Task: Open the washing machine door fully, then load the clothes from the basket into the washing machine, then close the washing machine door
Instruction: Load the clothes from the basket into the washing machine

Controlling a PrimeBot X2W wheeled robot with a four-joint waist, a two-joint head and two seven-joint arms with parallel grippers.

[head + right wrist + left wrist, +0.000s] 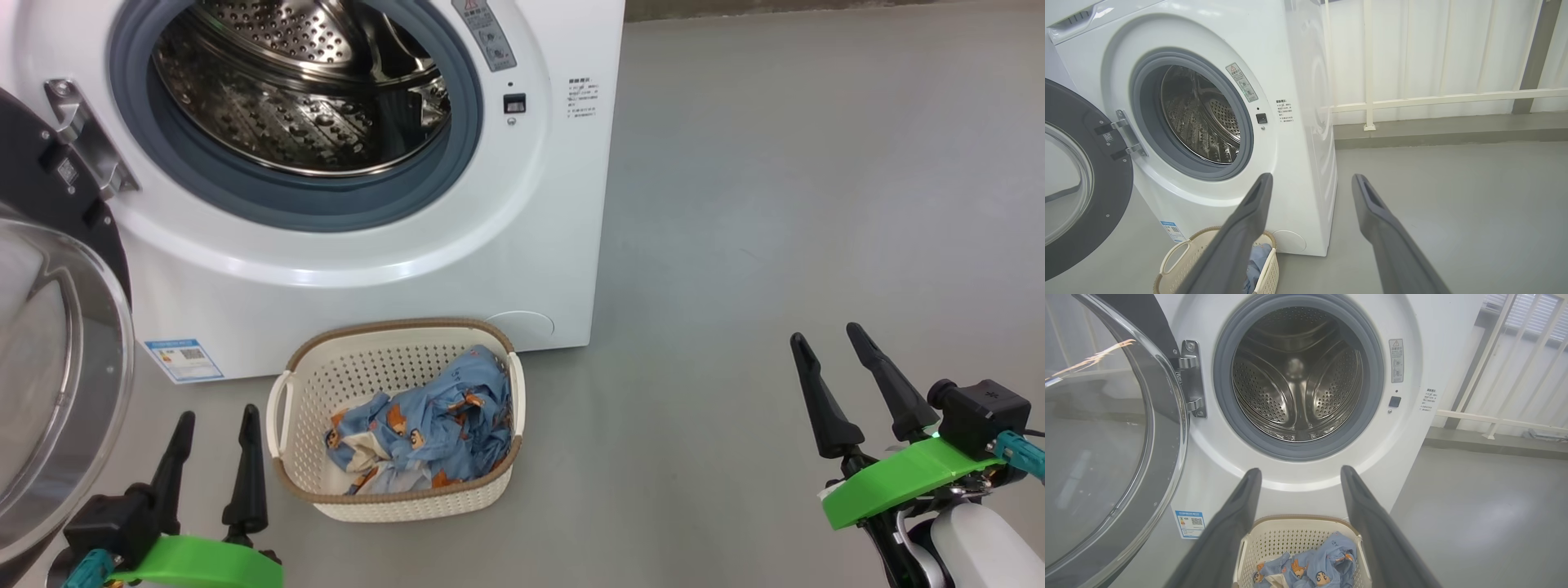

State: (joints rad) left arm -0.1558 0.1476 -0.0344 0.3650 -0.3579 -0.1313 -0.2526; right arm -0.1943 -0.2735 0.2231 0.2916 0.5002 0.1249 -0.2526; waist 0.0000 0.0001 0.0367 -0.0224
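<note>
The white washing machine (522, 245) stands ahead with its steel drum (302, 90) exposed. Its round door (49, 359) is swung wide to the left, glass bowl facing me; it also shows as the door (1098, 449) and door (1073, 179) in the wrist views. On the floor before the machine sits the cream basket (326, 384) holding crumpled light blue clothes (433, 425). My left gripper (216, 420) hangs open just left of the basket, empty. My right gripper (829, 339) is open and empty over bare floor far to the right. The basket (1290, 535) and clothes (1314, 567) show between the left fingers in the left wrist view.
Grey floor (775, 204) spreads to the right of the machine. A white railing (1433, 98) and a low kerb run behind it. A blue label sticker (184, 359) sits low on the machine's front. The open door juts out at the left.
</note>
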